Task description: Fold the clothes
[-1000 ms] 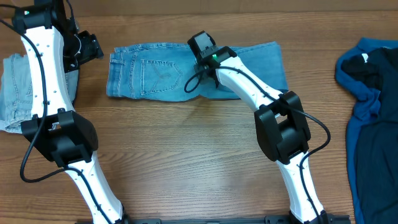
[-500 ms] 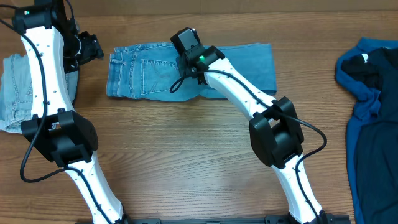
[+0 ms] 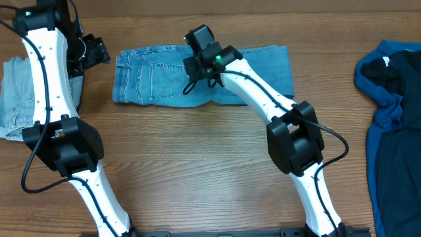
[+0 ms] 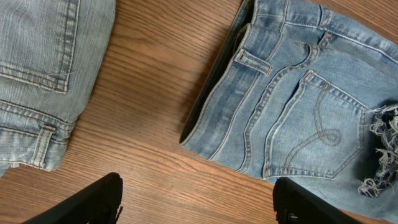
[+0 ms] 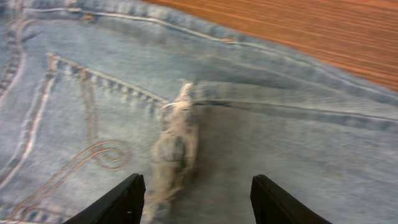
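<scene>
Three garments lie on the tabletop (image 3: 197, 164): two pairs of jeans and one top. The mid-blue jeans (image 3: 151, 79) are folded along the far edge, left of centre. The paler jeans (image 3: 13, 92) sit at the left edge and the deep-blue top (image 3: 395, 112) at the right edge. The left fingers (image 4: 99, 202) are spread wide with nothing between them, over bare wood between the two pairs. The right fingers (image 5: 121, 202) stand apart above the mid-blue jeans, pinching nothing. Below them a frayed hem (image 5: 174, 149) lies at the edge of one stitched back pocket (image 4: 317, 124).
</scene>
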### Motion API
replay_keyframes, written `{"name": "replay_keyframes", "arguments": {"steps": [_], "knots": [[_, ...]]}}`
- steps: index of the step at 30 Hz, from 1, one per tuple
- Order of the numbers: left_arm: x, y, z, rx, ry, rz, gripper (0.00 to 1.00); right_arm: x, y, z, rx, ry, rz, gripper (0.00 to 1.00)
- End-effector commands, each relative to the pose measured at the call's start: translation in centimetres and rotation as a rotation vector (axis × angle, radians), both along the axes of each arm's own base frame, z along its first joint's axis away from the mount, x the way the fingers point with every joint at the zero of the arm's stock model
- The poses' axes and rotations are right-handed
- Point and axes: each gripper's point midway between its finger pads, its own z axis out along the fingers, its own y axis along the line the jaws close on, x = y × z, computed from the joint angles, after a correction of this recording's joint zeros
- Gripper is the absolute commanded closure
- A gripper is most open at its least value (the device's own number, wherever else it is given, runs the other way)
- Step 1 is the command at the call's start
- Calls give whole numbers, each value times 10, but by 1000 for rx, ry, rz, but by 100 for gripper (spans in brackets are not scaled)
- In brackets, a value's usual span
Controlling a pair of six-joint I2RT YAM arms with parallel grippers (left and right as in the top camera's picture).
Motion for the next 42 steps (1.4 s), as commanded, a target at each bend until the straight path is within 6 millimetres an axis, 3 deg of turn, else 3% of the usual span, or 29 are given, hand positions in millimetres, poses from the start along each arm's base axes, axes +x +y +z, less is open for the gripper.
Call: {"name": "replay_keyframes", "arguments": {"steps": [1,3,6,11,17,19,21,22,24,26,28,31,32,37,39,42], "knots": [[1,-2,13,15,-30,0,18,6,0,12,20,-25,-1,41],[0,-3,13,14,-24,-1,17,4,-1,2,17,-4,-14,50],[-1,-3,12,13,-19,0,17,-2,-4,-21,18,50,-53,54],[-1,-4,12,11,-20,-1,17,-27,7,-46,14,118,-6,62],[-1,-7,13,10,-20,-8,18,-50,9,-89,20,172,3,62],[2,-6,13,12,-32,-8,19,-47,17,-80,54,161,28,61],[6,-7,14,15,-46,-11,19,-30,28,-36,106,83,34,54],[6,-8,14,14,-46,-12,20,-18,32,-4,143,25,32,50],[6,-11,14,-4,-49,-18,20,-2,29,36,181,-54,13,45],[7,-13,15,-14,-52,-21,19,12,9,66,204,-96,-23,44],[7,-15,15,-14,-51,-23,18,19,-28,72,182,-71,-85,43],[7,-23,14,-15,-47,-40,18,30,-109,61,126,15,-219,39],[8,-27,14,-15,-48,-50,18,32,-146,53,88,54,-260,39],[18,-57,15,-4,-72,-116,17,30,-259,32,16,148,-395,35],[18,-69,15,-5,-70,-141,16,31,-289,24,11,163,-431,33],[16,-72,15,-3,-62,-147,15,30,-307,4,4,195,-441,33]]}}
